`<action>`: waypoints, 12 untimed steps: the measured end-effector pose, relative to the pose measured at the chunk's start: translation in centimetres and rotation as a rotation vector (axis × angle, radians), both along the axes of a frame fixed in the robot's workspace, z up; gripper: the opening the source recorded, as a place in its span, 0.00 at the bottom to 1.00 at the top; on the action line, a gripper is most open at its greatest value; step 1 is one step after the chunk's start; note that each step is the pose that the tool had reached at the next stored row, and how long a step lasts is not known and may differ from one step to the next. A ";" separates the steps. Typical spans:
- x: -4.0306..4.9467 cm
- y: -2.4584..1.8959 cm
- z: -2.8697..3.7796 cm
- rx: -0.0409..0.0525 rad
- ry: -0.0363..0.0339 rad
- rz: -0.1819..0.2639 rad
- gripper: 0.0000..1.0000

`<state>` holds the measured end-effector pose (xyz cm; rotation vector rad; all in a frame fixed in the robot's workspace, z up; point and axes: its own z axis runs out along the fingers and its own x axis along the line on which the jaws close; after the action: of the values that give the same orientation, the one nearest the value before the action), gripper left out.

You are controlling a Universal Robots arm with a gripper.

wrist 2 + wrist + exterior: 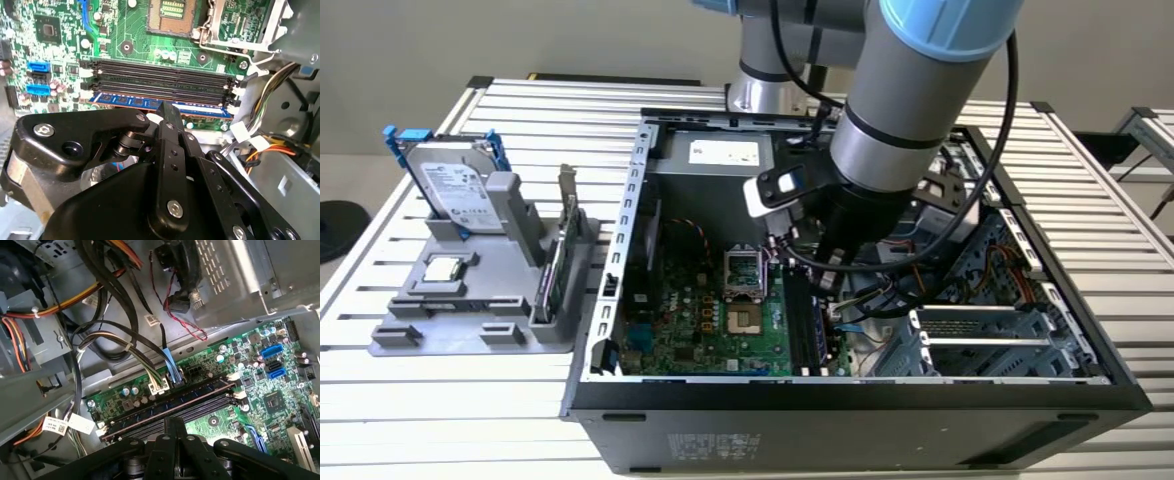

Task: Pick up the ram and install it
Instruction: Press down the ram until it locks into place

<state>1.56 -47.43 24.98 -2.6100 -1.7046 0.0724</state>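
In the exterior view, the arm is seen reaching down into an open computer case (854,390) that lies on a slatted metal surface (454,400), with the end effector (825,268) lowered over the green motherboard (707,330) near its long black slots (803,330). A grey holder (467,300) carrying a hard drive (454,185) and a greenish card (554,280) is placed on the exterior view's left of the case. The second wrist view shows what the exterior view cannot: the ram (200,107) is seated lengthwise in the slot nearest the end effector (167,117), its blue edge visible beside three empty slots (160,75). The fingers (170,116) are brought together, their tip resting at the ram's edge. In the first wrist view, the slots (170,410) are seen from the opposite side, with bundled cables (125,340) above them.
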 end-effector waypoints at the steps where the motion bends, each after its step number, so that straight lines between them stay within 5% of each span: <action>1: -0.01 0.03 0.00 0.0000 0.0001 0.011 0.00; 12: -0.01 0.26 -0.05 0.0000 0.0000 0.139 0.00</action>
<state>1.55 -47.17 24.93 -2.4874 -1.8843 0.0749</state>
